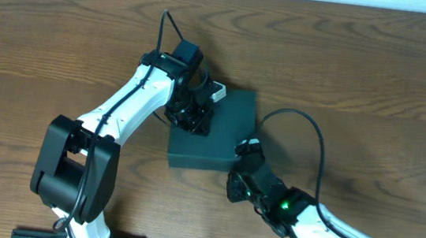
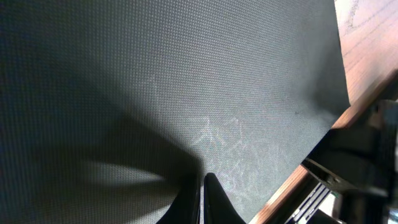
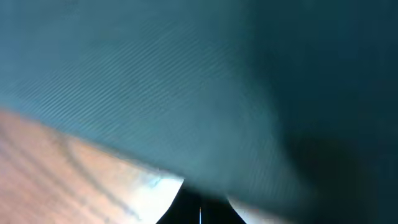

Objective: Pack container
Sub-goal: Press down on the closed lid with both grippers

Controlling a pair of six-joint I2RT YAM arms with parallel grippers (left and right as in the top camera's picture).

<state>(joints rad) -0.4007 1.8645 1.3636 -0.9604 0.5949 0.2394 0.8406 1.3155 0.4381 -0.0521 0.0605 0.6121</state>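
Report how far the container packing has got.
Done, apparently: the container lies with its top flat and closed, and no loose items show on the table. In hand: the left gripper, shut, is down at its top; the right gripper, shut, is at its near corner. Left: contents can't be confirmed.

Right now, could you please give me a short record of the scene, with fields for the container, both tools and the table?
container: dark matte box, mid-table, lid appears to be down
left tool: shut, over the container's top near its far left edge; whether it touches cannot be told
right tool: shut, at the container's near right corner, close against its surface
table: brown wood grain
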